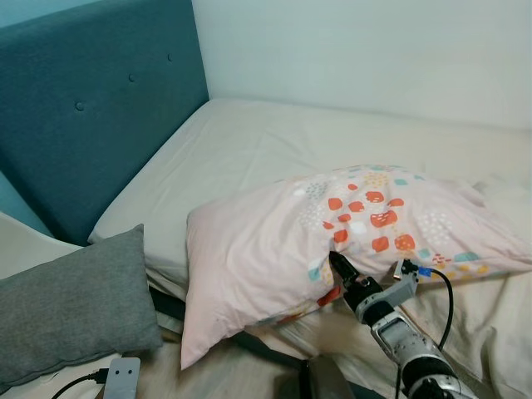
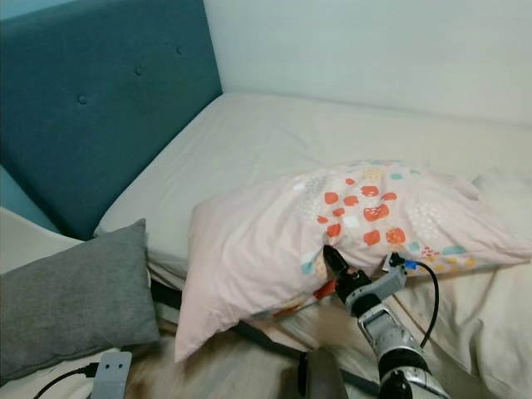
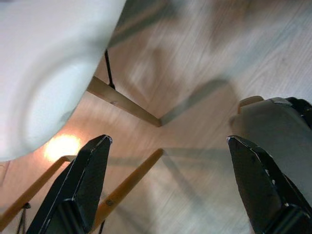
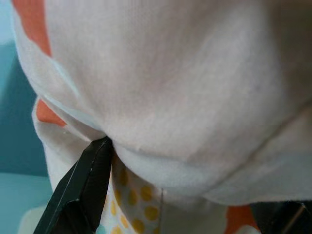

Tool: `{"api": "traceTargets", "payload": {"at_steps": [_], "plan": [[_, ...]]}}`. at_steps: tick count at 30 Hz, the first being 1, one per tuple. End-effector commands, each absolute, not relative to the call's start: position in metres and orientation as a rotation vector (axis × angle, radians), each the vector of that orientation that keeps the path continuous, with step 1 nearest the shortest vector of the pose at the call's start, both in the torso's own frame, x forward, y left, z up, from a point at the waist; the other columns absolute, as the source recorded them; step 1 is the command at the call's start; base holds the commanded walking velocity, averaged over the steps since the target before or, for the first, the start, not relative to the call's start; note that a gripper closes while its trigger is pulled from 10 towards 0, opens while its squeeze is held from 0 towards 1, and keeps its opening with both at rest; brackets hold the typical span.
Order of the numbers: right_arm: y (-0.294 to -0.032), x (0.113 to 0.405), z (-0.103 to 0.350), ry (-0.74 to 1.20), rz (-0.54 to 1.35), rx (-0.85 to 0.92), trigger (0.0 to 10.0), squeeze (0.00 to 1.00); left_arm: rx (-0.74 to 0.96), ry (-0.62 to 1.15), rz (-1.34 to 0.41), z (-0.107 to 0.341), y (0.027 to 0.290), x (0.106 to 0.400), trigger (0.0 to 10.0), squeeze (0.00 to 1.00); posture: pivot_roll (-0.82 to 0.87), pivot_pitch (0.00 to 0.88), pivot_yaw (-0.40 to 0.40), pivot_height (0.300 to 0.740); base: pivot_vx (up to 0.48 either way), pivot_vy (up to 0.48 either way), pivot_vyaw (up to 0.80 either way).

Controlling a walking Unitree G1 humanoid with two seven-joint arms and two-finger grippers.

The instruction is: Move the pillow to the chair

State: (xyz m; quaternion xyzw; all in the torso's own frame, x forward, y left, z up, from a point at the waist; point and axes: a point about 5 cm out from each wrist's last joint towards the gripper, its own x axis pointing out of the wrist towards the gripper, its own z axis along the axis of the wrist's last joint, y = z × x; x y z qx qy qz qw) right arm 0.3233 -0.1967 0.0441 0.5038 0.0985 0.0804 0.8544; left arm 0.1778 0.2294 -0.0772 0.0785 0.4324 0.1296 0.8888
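A pale pink pillow (image 1: pixel 266 249) with orange and teal patches lies across the near edge of the bed (image 1: pixel 274 141), one corner hanging past the mattress. My right gripper (image 1: pixel 337 266) reaches up from below and is open around the pillow's near edge; the right wrist view has pillow fabric (image 4: pixel 185 97) bulging between the two black fingers (image 4: pixel 83 190). My left gripper (image 3: pixel 169 140) stands open over wooden floor, with the white seat of the chair (image 3: pixel 44 63) and its wooden legs just beyond the fingertips (image 3: pixel 97 156).
A teal padded headboard (image 1: pixel 91 100) stands at the left of the bed. A grey cushion (image 1: pixel 71 303) lies at the lower left, with a small grey device (image 1: pixel 122 376) and its cable beside it. Crumpled white bedding (image 1: pixel 507 199) lies at the right.
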Motion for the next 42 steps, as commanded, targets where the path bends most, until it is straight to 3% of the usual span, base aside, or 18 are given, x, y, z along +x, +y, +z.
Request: {"api": "traceTargets", "payload": {"at_steps": [1, 2, 19, 23, 33, 42], "plan": [[-0.192, 0.328, 0.048, 0.182, 0.153, 1.091, 10.0, 0.00, 0.199, 0.909, 0.277, -0.077, 0.239, 0.172, 10.0, 0.00, -0.12, 0.082, 0.087, 0.585, 0.000, 0.000, 0.00], [-0.193, 0.331, 0.051, 0.169, 0.140, 1.108, 0.0, 0.00, 0.201, 0.908, 0.281, -0.077, 0.241, 0.171, 10.0, 0.00, -0.12, 0.082, 0.087, 0.585, 0.000, 0.000, 0.00], [-0.172, 0.350, 0.070, 0.178, 0.216, 0.968, 0.0, 0.00, 0.206, 0.881, 0.302, -0.074, 0.247, 0.172, 10.0, 0.00, -0.08, 0.064, 0.064, 0.585, 0.000, 0.000, 0.00], [-0.171, 0.362, 0.099, 0.024, 0.337, 0.975, 0.0, 0.00, 0.180, 0.829, 0.333, -0.067, 0.251, 0.185, 10.0, 0.00, -0.08, 0.062, 0.066, 0.590, 0.000, 0.000, 0.00], [-0.166, 0.376, 0.142, -0.130, 0.498, 0.945, 0.0, 0.00, 0.109, 0.715, 0.401, -0.045, 0.260, 0.217, 10.0, 0.00, -0.09, 0.058, 0.064, 0.623, 0.000, 0.000, 0.00], [-0.154, 0.383, 0.196, -0.303, 0.666, 0.893, 0.0, 0.00, 0.092, 0.662, 0.370, -0.038, 0.247, 0.233, 10.0, 0.00, -0.11, 0.052, 0.071, 0.656, -0.267, 0.000, 0.00]]}}
